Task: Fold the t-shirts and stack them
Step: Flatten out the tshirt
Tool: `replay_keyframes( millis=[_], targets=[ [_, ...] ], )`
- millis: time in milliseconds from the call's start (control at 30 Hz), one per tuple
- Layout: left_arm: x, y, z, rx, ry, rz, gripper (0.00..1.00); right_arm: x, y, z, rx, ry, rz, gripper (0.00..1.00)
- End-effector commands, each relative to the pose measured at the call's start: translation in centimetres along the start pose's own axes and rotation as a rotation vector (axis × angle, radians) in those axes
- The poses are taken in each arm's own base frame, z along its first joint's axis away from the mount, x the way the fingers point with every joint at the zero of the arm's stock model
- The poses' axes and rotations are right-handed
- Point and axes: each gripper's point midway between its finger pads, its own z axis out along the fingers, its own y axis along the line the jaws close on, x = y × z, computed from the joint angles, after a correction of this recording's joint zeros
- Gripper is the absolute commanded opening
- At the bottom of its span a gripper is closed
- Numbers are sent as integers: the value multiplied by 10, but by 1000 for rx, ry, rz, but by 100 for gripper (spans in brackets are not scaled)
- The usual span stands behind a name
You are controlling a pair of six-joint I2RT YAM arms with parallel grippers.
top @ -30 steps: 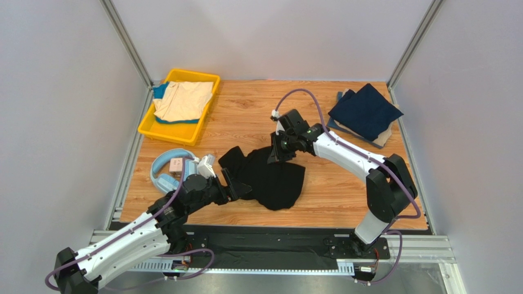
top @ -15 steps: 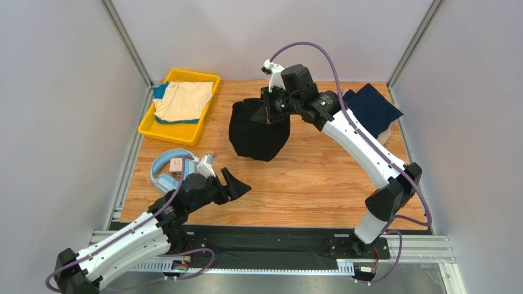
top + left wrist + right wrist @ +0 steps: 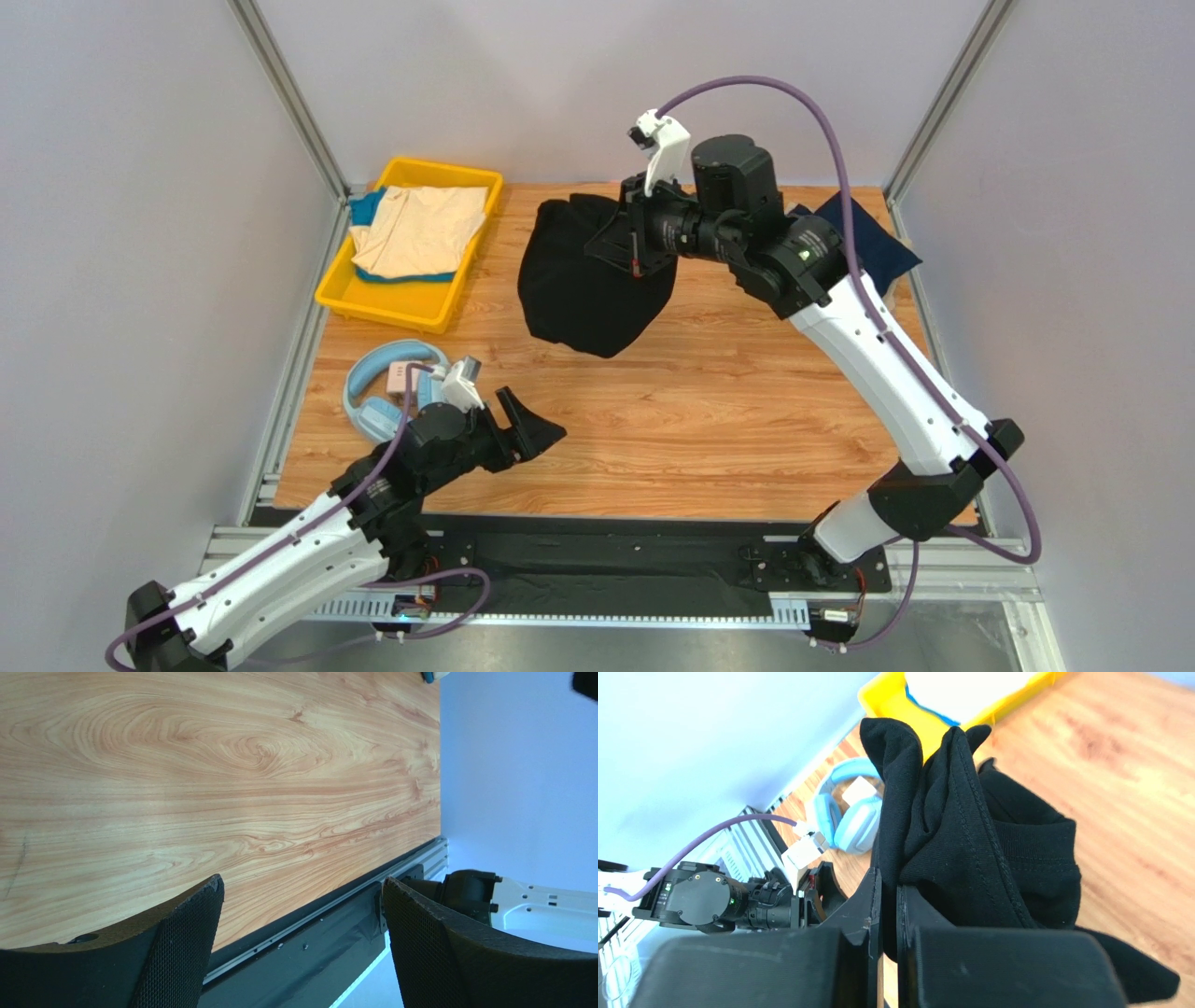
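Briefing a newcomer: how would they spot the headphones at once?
Find the yellow tray at the far left corner of the table. Nearer than it lie the headphones: a light-blue curved band with ear cups, unlike the beige t-shirt nearby.

Item one: the table (image 3: 730,406) – light wood-grain boards, with a metal rail along the near edge.

Far-left corner: I count one yellow tray (image 3: 386,314) sitting flat on the boards. It holds a beige t-shirt (image 3: 421,227) lying over a teal cloth (image 3: 365,210) that shows at its edges.

Left edge, nearer me than the tray: light-blue headphones (image 3: 368,378) lying flat, with a small pale pink box (image 3: 404,375) inside their band.

Far-right corner: a folded navy t-shirt (image 3: 887,252), partly hidden from my overhead view.

Far middle: a black t-shirt (image 3: 582,287) raised over the boards – I cannot tell whether its lower edge touches them.
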Motion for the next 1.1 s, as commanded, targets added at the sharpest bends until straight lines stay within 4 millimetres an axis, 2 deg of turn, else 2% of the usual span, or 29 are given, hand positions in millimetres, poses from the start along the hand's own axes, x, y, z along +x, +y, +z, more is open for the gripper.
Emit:
replay_keyframes(
  millis=[0,33,133,167,200,267,367,500,567,667,800,833,900,933,1033,1067],
  targets=[
    [-11,3,-6,-24,-55,-32,89,-19,1,-16,23,-70,-50,0],
    [-11,4,-7,-26,-55,-30,89,2,-12,-3,53,-10,-28,0],
    [-11,5,-8,-35,-56,-31,89,42,-39,17,135,82,7,0],
    [-10,4,-9,-31,-55,-32,89,68,-55,28,178,136,23,0],
    [-10,5,-9,-33,-55,-33,89,76,-64,31,214,151,24,0],
    [-10,6,-8,-35,-52,-33,89,95,-96,36,353,188,15,0],
    [-9,6,-8,-35,-49,-31,88,98,-126,33,502,238,-58,0],
    [-9,7,-7,-38,-51,-31,88,55,-129,32,528,151,-100,0],
    [-9,7,-7,-39,-50,-30,88,42,-130,33,537,114,-105,0],
    [-8,7,-9,-41,-47,-24,88,41,-128,37,527,120,-96,0],
    [-10,11,-11,-51,-61,-28,88,40,-143,25,612,89,-125,0],
    [-10,11,-11,-48,-63,-29,88,40,-142,20,610,80,-123,0],
    [-9,12,-9,-46,-66,-31,88,42,-134,25,546,70,-110,0],
    [-10,11,-8,-41,-67,-30,88,54,-134,34,523,108,-100,0],
    [-10,9,-6,-46,-55,-13,88,108,-139,48,501,291,-27,0],
    [-8,10,-5,-56,-42,-7,88,146,-147,52,512,409,11,0]
  ],
)
